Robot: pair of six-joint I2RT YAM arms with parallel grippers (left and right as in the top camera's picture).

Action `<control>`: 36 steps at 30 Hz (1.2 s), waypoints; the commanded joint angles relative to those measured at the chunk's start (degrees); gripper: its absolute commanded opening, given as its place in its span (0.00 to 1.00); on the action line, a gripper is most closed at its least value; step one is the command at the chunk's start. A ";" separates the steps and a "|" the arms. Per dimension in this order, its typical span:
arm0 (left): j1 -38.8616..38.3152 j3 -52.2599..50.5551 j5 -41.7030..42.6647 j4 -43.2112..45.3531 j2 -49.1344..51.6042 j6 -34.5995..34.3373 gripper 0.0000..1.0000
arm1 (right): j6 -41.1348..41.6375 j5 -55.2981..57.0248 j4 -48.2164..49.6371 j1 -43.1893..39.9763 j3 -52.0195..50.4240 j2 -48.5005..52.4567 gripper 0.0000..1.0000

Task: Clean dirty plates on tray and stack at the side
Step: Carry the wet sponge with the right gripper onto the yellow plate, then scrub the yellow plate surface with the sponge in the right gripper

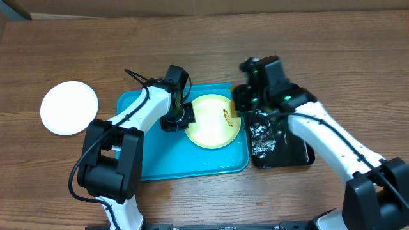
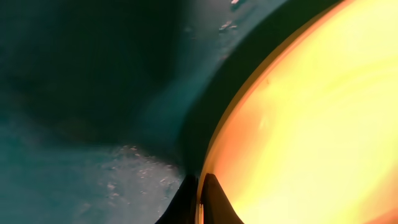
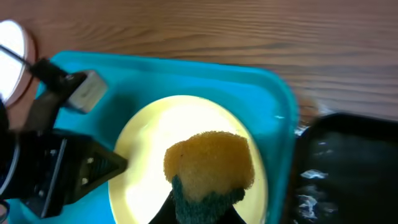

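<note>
A pale yellow-green plate [image 1: 211, 124] lies on the turquoise tray [image 1: 192, 163], with a small brown smear near its right edge. My left gripper [image 1: 185, 115] is shut on the plate's left rim; in the left wrist view its fingers [image 2: 200, 199] pinch the rim of the plate [image 2: 311, 124]. My right gripper [image 1: 240, 105] is above the plate's right edge. It is shut [image 3: 202, 210] on a yellow sponge with a green scouring side [image 3: 210, 163], held well above the plate [image 3: 149, 149]. A white plate [image 1: 69, 107] sits on the table at the far left. No other plate shows.
A glossy black tray [image 1: 284, 150] with white glints stands right of the turquoise tray and also shows in the right wrist view [image 3: 348, 162]. The turquoise tray's floor [image 2: 93, 137] looks wet. Bare wood table lies behind and in front.
</note>
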 commanded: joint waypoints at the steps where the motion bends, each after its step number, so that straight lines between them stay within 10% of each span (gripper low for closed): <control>1: 1.29 -1.33 -2.19 -1.33 2.21 -1.49 0.04 | 1.92 10.05 2.27 6.08 -0.24 1.18 0.04; 11: 1.44 -1.33 -2.23 -2.80 2.21 -1.90 0.04 | 3.13 30.29 12.94 15.76 -0.24 9.18 0.04; 25: 3.06 -1.33 -2.25 -2.91 2.21 -1.86 0.05 | 5.99 26.69 12.17 15.61 -0.22 10.73 0.04; 36: 3.06 -1.33 -2.25 -2.71 2.21 -1.84 0.11 | 7.50 22.16 6.08 15.54 -0.22 10.73 0.53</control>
